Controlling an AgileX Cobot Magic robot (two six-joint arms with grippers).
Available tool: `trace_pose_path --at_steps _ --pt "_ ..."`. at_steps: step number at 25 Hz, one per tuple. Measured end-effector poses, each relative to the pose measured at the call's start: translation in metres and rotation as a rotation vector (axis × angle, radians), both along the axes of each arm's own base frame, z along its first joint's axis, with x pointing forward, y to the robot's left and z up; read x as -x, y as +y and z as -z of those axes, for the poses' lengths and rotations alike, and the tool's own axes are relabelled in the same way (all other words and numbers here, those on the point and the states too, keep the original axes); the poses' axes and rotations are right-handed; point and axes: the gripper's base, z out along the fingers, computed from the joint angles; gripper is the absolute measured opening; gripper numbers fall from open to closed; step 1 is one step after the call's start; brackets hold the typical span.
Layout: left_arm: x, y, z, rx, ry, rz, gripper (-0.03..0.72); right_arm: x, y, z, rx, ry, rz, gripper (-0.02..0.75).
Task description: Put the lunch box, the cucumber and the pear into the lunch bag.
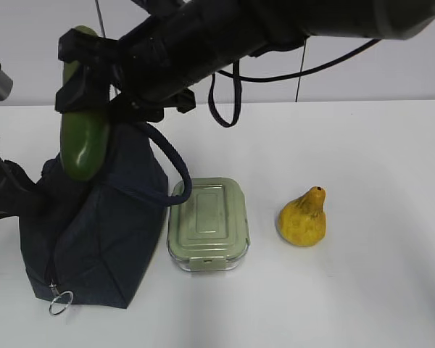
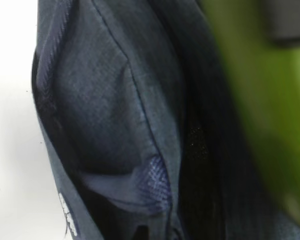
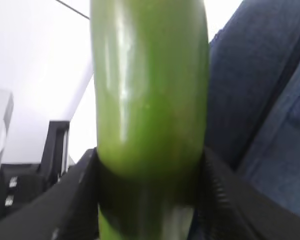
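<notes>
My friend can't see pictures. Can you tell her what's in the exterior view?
The right gripper holds a cucumber upright over a navy lunch bag on a white table. A green-lidded lunch box and a yellow pear wait beside it.

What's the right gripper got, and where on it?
The right gripper holds the cucumber upright around its upper-middle, lower end over the lunch bag.

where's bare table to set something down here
Free: the white table right of the lumpy yellow pear, behind it, and the front strip. Crowded: left, where the dark navy fabric lunch bag touches the sage-green lidded lunch box.
</notes>
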Motion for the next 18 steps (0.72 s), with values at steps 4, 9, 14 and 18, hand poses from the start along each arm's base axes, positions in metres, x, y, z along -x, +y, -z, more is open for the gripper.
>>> trace_pose_path --at_steps 4,9,14,18 --pt "0.0 0.0 0.0 0.0 0.0 0.0 0.003 -0.008 0.006 0.009 -0.026 0.009 0.047 0.389" --pt "0.0 0.0 0.0 0.0 -0.001 0.0 0.003 -0.013 0.013 0.02 -0.033 0.015 0.061 0.389" --pt "0.0 0.0 0.0 0.0 -0.003 -0.001 0.003 -0.015 0.015 0.044 0.071 0.024 0.037 0.389" --pt "-0.001 0.0 0.0 0.002 -0.011 -0.005 0.003 -0.013 0.005 0.056 0.249 0.049 0.043 0.389"
